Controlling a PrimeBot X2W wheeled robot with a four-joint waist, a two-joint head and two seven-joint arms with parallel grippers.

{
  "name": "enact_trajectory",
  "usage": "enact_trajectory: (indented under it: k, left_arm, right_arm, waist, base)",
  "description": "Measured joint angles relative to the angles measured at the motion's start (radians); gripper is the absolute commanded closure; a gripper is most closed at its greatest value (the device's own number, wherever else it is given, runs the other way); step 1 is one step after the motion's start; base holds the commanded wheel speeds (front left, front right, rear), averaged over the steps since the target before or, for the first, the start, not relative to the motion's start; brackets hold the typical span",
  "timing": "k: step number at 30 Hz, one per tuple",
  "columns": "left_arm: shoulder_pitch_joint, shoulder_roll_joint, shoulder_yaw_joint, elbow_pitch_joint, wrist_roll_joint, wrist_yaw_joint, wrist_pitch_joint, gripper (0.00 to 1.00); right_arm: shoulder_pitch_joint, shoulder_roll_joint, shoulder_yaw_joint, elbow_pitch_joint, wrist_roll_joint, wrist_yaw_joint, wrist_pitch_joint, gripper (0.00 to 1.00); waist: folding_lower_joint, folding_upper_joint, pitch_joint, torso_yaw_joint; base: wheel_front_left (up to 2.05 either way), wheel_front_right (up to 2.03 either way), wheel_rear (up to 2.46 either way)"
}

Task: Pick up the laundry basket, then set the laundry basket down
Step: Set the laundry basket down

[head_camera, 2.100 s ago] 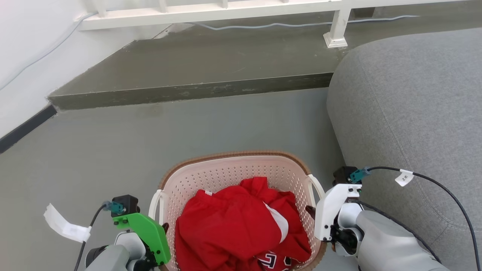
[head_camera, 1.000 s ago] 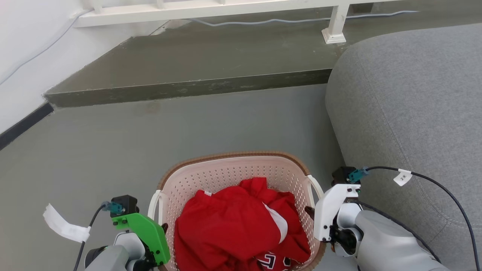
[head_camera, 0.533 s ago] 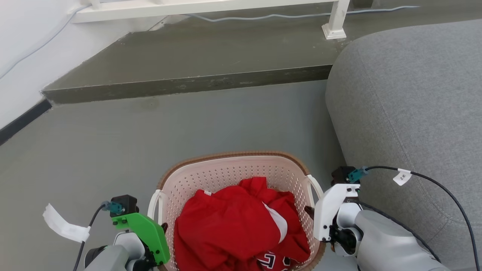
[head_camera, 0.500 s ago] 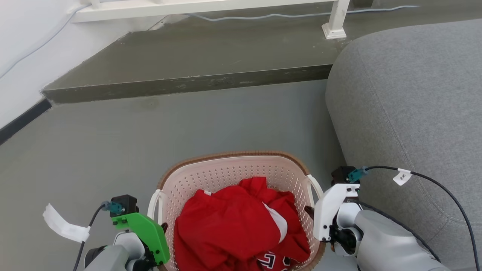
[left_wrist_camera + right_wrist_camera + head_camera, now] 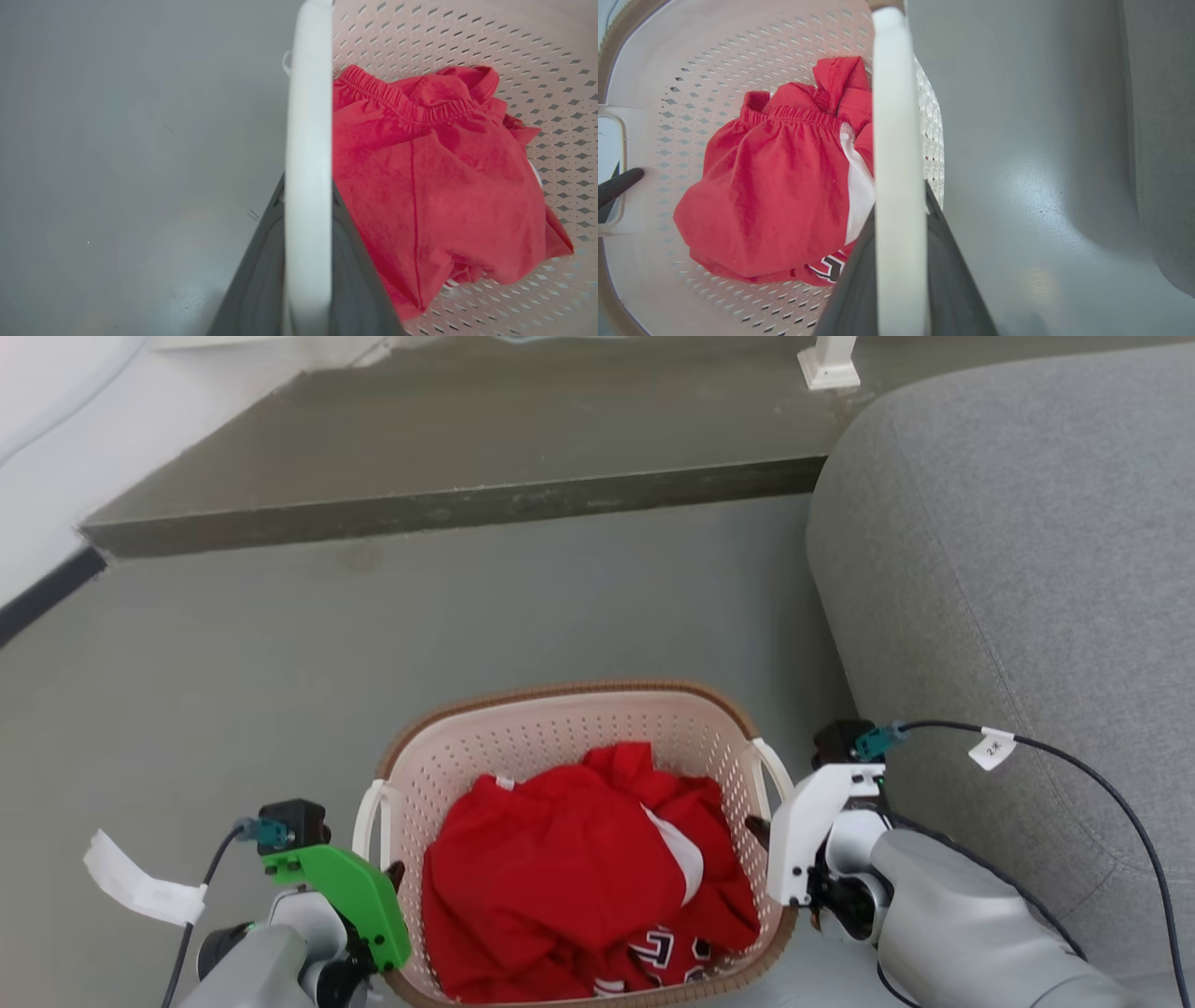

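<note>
Head view, bottom centre: laundry basket, cream perforated walls, brown woven-look rim, long side across the frame, one arm on each side. Inside: crumpled red garment with a white panel and black-white lettering toward the lower edge.

Lower left: left gripper under a green cover, clenched on the left loop handle. Confirmed in left wrist view: white handle running up mid-frame, dark fingers tight against it on either side.

Lower right: right gripper under a white cover, clenched on the right loop handle. Same story in right wrist view: handle up the middle, dark fingers pressed to both sides. Far left edge of that view: a dark finger of the left gripper, poking at the opposite handle.

No call on base contact with the grey floor; not resolvable from these angles.

Right half of head view: grey fabric sofa, just beside the basket, right arm in between. Black cable with a small white tag arcing from the right wrist across the sofa front.

Top of frame: raised dark step, with a white post foot on it near top right. Upper left: white wall, black skirting below it. Far lower left: white paper label on the left wrist cable.
</note>
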Motion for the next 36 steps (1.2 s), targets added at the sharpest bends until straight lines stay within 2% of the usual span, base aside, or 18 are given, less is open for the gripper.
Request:
enact_trajectory:
  k: [17,26,36]
  left_arm:
    - [-0.109,0.030,0.008,-0.025,0.016,0.000,-0.054,1.00]
    - [-0.196,0.037,0.016,-0.040,0.028,0.000,-0.071,1.00]
    - [-0.304,0.047,0.031,-0.039,0.043,0.000,-0.091,1.00]
  right_arm:
    - [-0.116,-0.007,0.007,-0.037,-0.012,-0.022,-0.062,1.00]
    - [-0.198,-0.007,-0.009,-0.039,-0.025,-0.045,-0.117,1.00]
    - [-0.297,-0.003,-0.026,-0.027,-0.042,-0.048,-0.181,1.00]
  waist:
    - [0.0001,0.0000,0.138,-0.012]
    - [0.0000,0.0000,0.243,-0.008]
    - [0.0001,0.0000,0.374,0.001]
  base:
    - [0.00,0.00,0.00]
    - [0.00,0.00,0.00]
    - [0.00,0.00,0.00]
